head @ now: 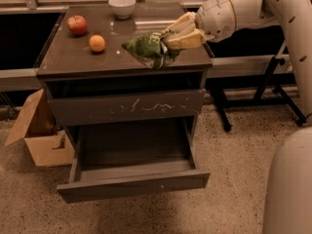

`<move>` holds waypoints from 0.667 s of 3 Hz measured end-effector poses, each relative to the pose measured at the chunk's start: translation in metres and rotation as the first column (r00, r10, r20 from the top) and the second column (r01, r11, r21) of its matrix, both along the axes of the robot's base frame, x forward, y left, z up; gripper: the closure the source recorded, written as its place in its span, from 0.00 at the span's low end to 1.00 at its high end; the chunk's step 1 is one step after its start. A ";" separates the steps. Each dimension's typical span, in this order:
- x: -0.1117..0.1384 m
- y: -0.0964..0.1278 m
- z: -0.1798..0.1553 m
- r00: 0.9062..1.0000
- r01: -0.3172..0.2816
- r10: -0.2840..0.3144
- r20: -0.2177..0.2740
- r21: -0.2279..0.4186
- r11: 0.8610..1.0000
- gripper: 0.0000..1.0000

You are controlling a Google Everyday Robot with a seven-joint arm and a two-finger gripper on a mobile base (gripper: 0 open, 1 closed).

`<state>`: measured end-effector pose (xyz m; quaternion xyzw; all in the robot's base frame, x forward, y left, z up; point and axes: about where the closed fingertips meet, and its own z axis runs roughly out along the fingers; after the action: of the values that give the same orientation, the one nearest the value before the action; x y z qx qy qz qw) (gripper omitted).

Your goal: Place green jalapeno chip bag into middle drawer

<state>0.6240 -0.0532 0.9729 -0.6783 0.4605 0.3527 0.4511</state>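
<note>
Camera view from above and in front of a dark brown cabinet with a glossy top: the robot's white arm reaches in from the upper right, and its gripper, with pale yellow fingers, sits over the right front part of the top. The fingers are closed on the wrinkly green jalapeno chip bag with pale print, pinching its right end. The bag hangs out to the left of the fingertips, its lowest corner near the cabinet's front edge; whether it touches the surface cannot be told. Below, the grey drawer front with pale scratch marks is pushed in, while beneath it the wide grey middle drawer – smooth front, one tiny pale dot – is pulled well out toward the camera. On the left of the top lie a red apple and, just in front of it, a small orange fruit – apart from each other. A white bowl stands at the back edge. An open cardboard box sits on the speckled floor, left of the cabinet.
</note>
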 end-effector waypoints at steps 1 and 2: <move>-0.006 -0.003 -0.034 0.998 -0.026 0.026 -0.062 0.000 1.000 1.00; -0.024 -0.010 -0.095 0.987 -0.070 0.066 -0.147 -0.024 0.997 1.00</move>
<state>0.6000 -0.0633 0.8779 -0.6726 0.4739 0.4097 0.3939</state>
